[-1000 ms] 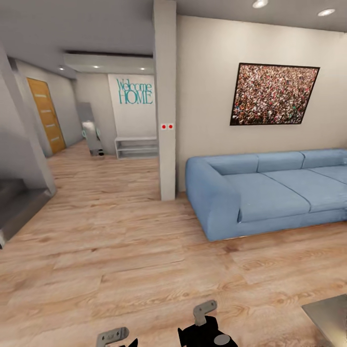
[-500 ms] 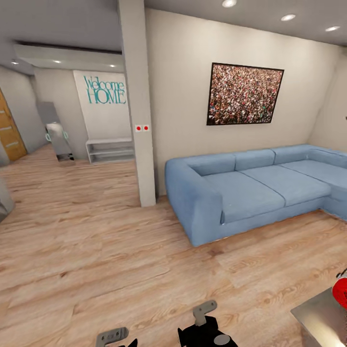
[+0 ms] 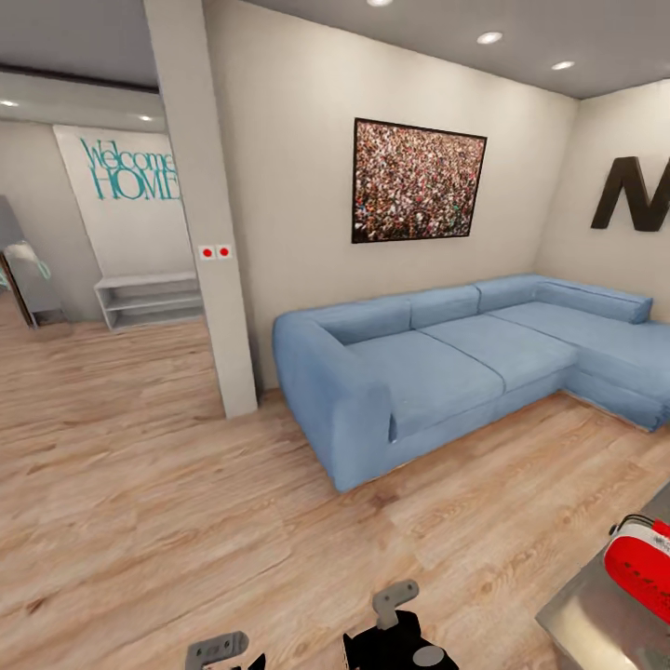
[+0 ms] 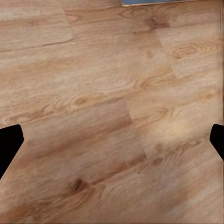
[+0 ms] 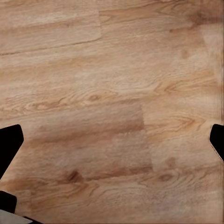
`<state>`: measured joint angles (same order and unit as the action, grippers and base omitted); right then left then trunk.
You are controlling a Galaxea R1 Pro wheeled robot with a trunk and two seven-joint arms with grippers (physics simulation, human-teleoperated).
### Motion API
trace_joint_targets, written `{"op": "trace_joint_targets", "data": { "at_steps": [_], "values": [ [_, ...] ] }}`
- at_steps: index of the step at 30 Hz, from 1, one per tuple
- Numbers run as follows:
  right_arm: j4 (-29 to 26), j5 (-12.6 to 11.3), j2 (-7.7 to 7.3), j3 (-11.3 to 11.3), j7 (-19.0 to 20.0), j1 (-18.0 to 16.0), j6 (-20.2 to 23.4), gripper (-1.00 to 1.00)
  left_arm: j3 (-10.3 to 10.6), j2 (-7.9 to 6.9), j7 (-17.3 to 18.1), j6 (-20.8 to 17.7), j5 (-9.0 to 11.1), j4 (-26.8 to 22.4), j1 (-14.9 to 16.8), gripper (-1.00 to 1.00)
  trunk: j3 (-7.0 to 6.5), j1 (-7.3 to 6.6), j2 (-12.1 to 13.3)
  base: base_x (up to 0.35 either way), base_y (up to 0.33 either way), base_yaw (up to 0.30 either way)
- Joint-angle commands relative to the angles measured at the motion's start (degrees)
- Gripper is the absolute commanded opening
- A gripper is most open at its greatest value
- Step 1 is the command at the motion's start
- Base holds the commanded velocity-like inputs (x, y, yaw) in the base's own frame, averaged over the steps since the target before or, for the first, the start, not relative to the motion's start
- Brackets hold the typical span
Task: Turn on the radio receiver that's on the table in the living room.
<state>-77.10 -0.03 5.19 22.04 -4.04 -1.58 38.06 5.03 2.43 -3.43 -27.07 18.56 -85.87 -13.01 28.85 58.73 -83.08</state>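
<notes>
Ahead: radio receiver (image 3: 640,568) at table (image 3: 596,628) edge | open wood floor (image 3: 186,502) | sofa (image 3: 447,363) beyond

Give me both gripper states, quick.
Left gripper: open, holding nothing, over wood floor.
Right gripper: open, holding nothing.

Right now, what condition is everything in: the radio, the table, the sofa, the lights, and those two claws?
radio receiver: upright on the table, at the picture's edge, partly cut off, untouched.
table: only a glossy corner visible.
blue sofa: unoccupied, cushions in place.
ceiling lights: lit.
left gripper: fingers wide apart, holding nothing, over the wood floor.
right gripper: fingers wide apart, holding nothing, over the floor.
</notes>
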Motion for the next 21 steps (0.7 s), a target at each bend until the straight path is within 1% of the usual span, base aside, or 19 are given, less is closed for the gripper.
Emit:
{"op": "trace_joint_targets", "data": {
  "at_steps": [1, 8, 11, 16, 21],
  "values": [
    [0.0, 0.0, 0.0, 0.0, 0.0, 0.0, 0.0, 1.0, 0.0, 0.01, 0.0, 0.0, 0.0, 0.0, 0.0, 1.0, 0.0, 0.0, 0.0, 0.33, 0.0, -0.3],
    [0.0, -0.1, 0.0, 0.0, 0.0, 0.0, 0.0, 1.0, 0.0, 0.03, 0.0, 0.0, 0.0, 0.0, 0.0, 1.0, 0.0, 0.0, 0.0, 0.33, 0.0, -0.29],
    [0.0, 0.0, 0.04, -0.1, 0.0, 0.0, 0.0, 1.0, 0.0, 0.03, 0.0, 0.0, 0.0, 0.0, 0.0, 1.0, 0.0, 0.0, 0.0, 0.298, 0.0, -0.057],
    [0.0, 0.0, 0.03, -0.1, 0.0, 0.0, 0.0, 1.0, 0.1, 0.17, 0.0, -0.1, 0.1, -0.1, 0.0, 1.0, -0.03, 0.0, 0.0, 0.093, 0.0, -0.052],
    [0.0, -0.1, 0.06, -0.1, 0.0, 0.0, 0.0, 1.0, 0.1, 0.16, 0.0, -0.1, 0.1, -0.1, 0.0, 1.0, -0.27, 0.0, 0.0, 0.008, 0.0, -0.244]
  ]
}}
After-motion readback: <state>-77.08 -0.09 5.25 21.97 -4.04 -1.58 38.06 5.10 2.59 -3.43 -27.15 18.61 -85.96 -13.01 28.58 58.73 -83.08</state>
